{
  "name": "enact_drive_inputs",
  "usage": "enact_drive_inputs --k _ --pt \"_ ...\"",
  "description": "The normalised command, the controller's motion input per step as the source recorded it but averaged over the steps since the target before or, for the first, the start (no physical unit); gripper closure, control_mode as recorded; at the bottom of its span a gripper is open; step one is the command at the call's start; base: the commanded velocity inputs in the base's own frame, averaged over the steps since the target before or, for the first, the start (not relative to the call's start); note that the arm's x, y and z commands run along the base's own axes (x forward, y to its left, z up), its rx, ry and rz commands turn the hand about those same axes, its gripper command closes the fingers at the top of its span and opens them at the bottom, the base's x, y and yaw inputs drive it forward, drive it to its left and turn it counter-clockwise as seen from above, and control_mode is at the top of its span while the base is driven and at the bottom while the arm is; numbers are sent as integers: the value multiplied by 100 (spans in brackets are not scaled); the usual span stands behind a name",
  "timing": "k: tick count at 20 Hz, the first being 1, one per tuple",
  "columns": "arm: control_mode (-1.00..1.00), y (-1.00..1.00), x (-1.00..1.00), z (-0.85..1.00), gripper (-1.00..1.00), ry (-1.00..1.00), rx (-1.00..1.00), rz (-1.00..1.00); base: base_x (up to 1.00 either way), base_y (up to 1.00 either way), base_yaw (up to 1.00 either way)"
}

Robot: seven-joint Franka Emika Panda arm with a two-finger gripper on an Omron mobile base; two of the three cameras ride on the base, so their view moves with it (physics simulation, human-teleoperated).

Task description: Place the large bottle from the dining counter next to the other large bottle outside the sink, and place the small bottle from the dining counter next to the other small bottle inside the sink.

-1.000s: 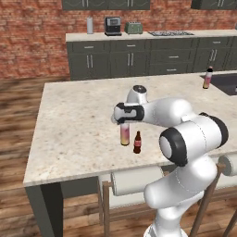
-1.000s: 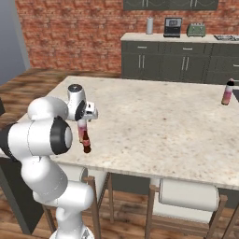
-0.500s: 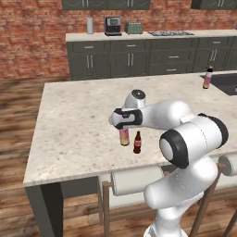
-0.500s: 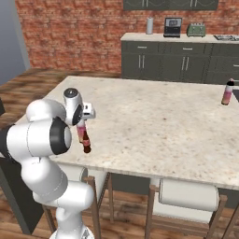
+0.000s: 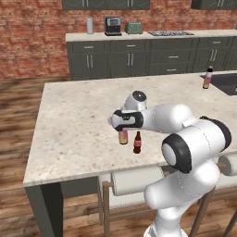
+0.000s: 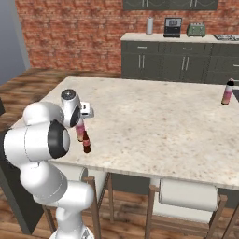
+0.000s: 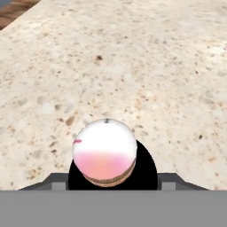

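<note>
Large bottle stood upright near the front edge of the dining table, small bottle just beside it. Jaws sat clamped on the large bottle's upper body, below the cap. Judged: rigid, light, smooth-walled, top-heavy when tilted; a grip nearer mid-height would resist swinging. Other large bottle stood well apart, at the table's far right end.
</note>
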Motion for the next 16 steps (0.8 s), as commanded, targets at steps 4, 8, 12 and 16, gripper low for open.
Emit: enact_drive_inputs --k 4,8,12,16 --pt "-100 30 -2 76 100 1 5 2 0 0 0" --pt "-100 40 0 85 100 1 7 2 0 0 0" --pt "-100 17 -7 93 100 1 2 1 0 0 0" --pt "-100 0 -20 93 100 4 -1 0 0 0 0"
